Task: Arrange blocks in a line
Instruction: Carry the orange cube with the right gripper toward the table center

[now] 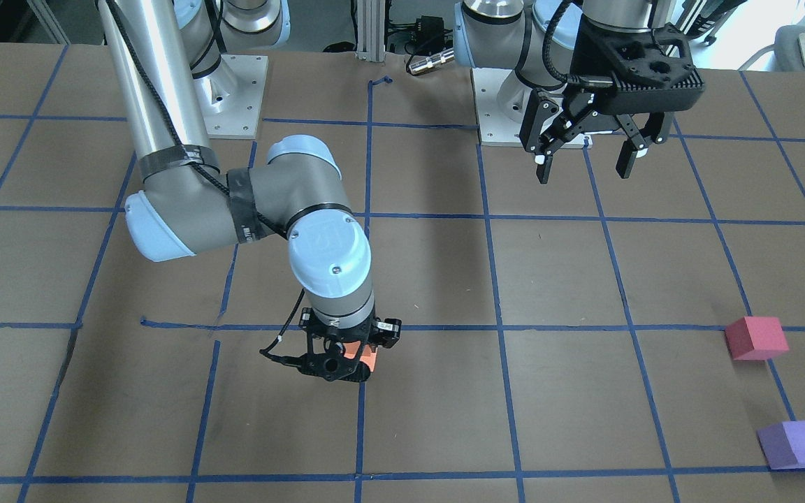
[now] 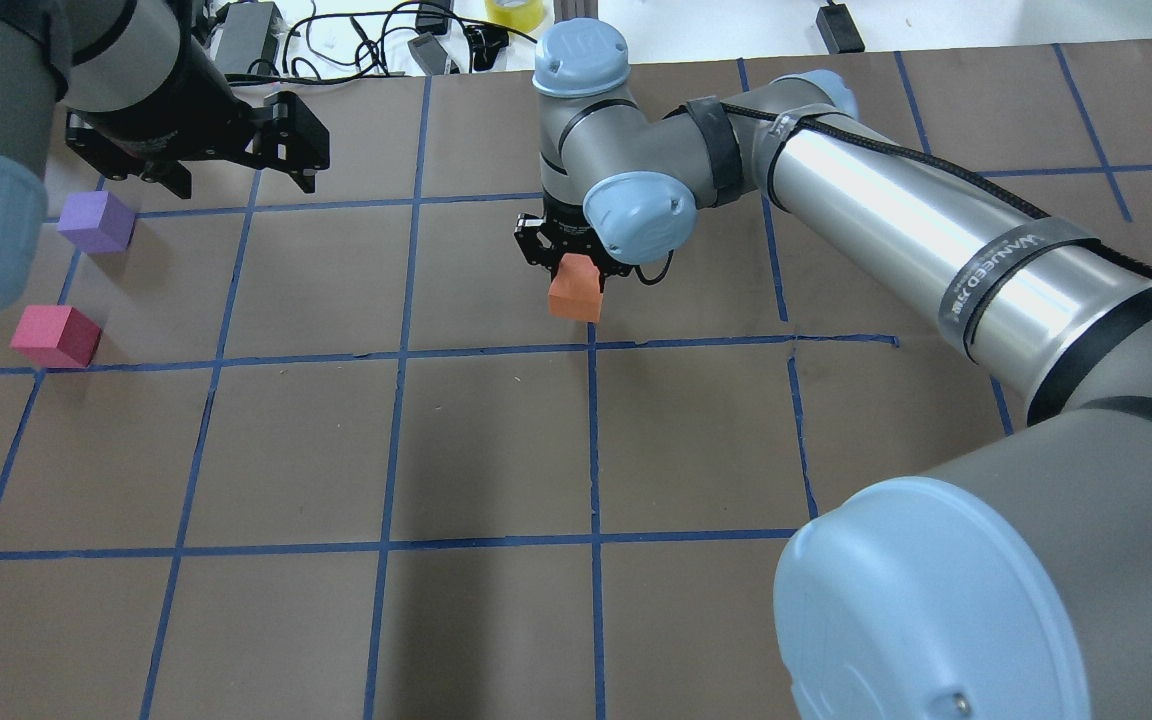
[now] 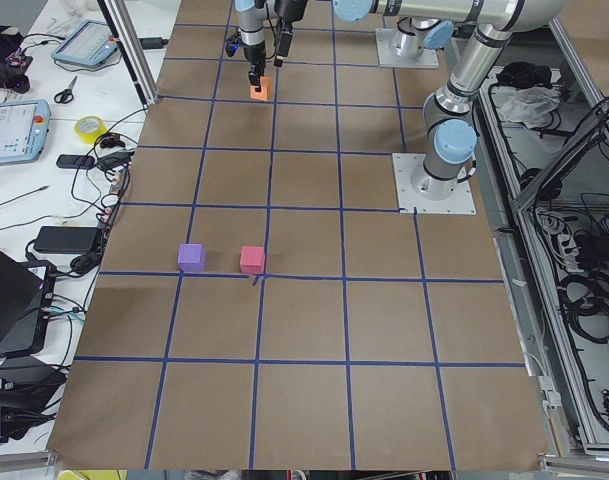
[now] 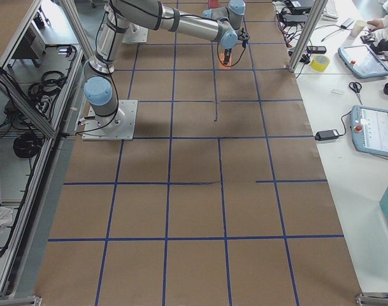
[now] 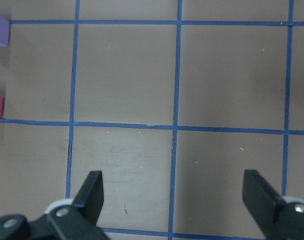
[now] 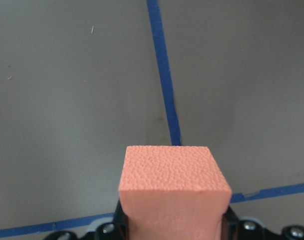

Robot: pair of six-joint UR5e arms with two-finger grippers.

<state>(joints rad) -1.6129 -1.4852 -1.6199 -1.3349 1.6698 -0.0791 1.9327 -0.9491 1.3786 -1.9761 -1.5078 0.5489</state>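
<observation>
Nearest our base, the left gripper (image 1: pixel 584 171) hangs wide open and empty. Further out, the right gripper (image 2: pixel 574 268) is clamped on the orange block (image 2: pixel 576 296) at mid-table, so we judge transport in hand; next we should carry it leftward to line up with the red block (image 2: pixel 54 336) and, farthest, the purple block (image 2: pixel 96 221).

Right pincer (image 1: pixel 357 363) clamped, pointing down, arm extended; left pincer (image 1: pixel 584 171) spread wide, raised
</observation>
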